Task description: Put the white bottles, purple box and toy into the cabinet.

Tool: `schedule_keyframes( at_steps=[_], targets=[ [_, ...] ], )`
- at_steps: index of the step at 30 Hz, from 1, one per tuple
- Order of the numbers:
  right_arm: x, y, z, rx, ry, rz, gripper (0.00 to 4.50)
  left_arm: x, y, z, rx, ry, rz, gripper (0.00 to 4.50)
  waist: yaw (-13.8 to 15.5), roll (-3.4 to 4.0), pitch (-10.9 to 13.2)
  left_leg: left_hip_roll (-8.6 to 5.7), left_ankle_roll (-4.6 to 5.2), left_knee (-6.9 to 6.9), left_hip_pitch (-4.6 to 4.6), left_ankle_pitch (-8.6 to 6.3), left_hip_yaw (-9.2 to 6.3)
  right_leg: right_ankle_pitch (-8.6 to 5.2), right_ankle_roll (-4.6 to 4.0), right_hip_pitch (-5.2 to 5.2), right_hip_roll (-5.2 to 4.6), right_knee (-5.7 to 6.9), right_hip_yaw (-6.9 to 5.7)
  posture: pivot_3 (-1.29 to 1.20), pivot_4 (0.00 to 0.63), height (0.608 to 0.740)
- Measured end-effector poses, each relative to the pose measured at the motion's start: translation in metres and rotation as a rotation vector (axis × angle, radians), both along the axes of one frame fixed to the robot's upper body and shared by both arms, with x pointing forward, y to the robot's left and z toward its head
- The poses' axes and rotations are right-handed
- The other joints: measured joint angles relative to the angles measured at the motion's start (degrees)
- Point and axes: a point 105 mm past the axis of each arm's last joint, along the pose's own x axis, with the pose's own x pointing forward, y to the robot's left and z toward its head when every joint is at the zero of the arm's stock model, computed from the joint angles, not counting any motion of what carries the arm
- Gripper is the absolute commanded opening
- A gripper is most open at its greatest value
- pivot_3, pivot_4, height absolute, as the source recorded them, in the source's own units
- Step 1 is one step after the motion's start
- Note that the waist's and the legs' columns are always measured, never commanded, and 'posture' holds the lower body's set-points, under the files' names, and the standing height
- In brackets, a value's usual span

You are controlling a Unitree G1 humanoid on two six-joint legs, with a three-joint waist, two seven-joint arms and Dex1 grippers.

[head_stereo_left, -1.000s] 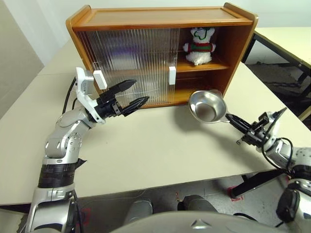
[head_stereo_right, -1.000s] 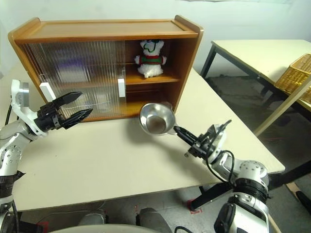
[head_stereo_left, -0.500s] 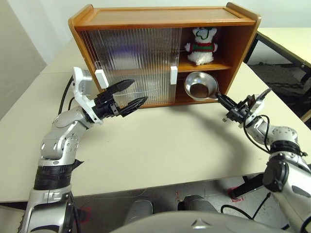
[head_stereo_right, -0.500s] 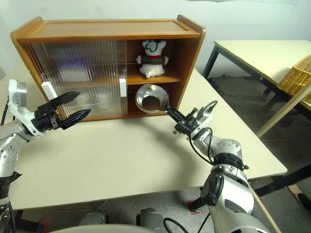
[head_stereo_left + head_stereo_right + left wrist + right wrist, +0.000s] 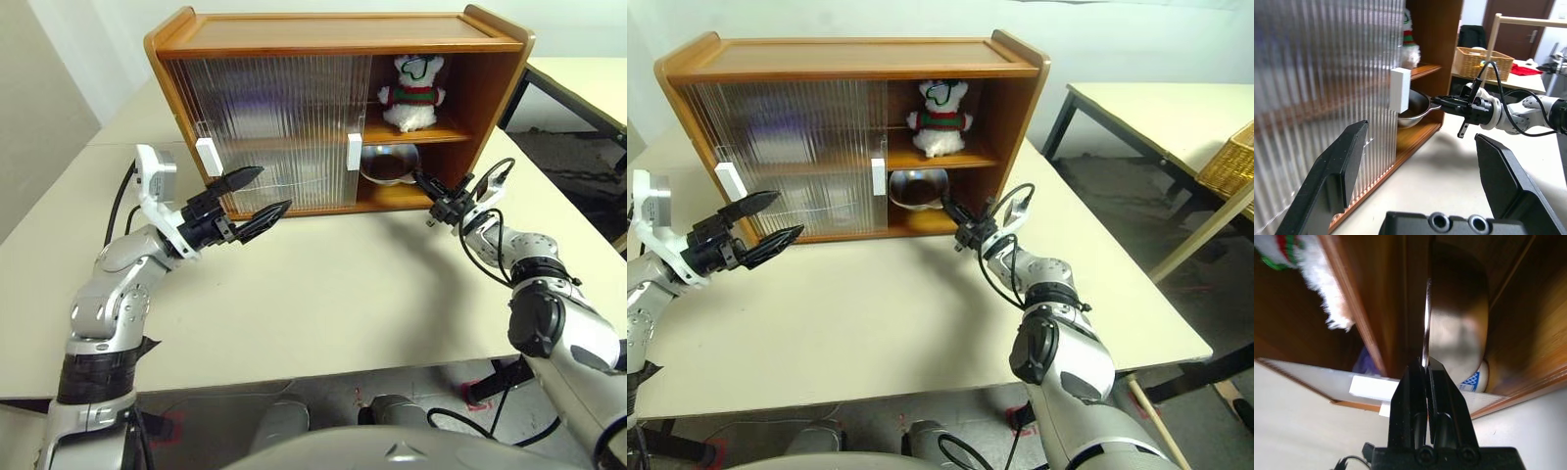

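1. Right hand [image 5: 425,183] clenched on the rim of a steel bowl [image 5: 388,163], reaching into the lower shelf of the cabinet [image 5: 333,29]. Could tip or clang down if released while tilted.
2. Behind the bowl, a white bottle [image 5: 1472,379]; could get shoved or knocked over if pushed deeper. Behind the glass door on the upper shelf, a purple patch, perhaps the box.
3. Toy [image 5: 410,90] upright on the upper shelf, just above; a lift could strike that shelf.
4. Left hand [image 5: 251,194] spread wide, empty, near the door handle [image 5: 208,157] above the counter [image 5: 323,284]; could bump the door.
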Motion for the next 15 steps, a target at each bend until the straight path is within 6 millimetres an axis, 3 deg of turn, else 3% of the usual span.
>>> schedule_keyframes(
  at_steps=[15],
  targets=[
    [0.028, 0.007, 0.003, -0.058, 0.09, -0.167, 0.04, -0.003, 0.001, 0.002, 0.01, 0.007, 0.017, 4.5, 0.77, 0.0, 0.0, 0.18, -0.03, -0.05, -0.04, -0.02, -0.13, 0.1, -0.23, -0.2, 0.05, 0.04, -0.03, 0.11, 0.0, 0.74]
  ],
)
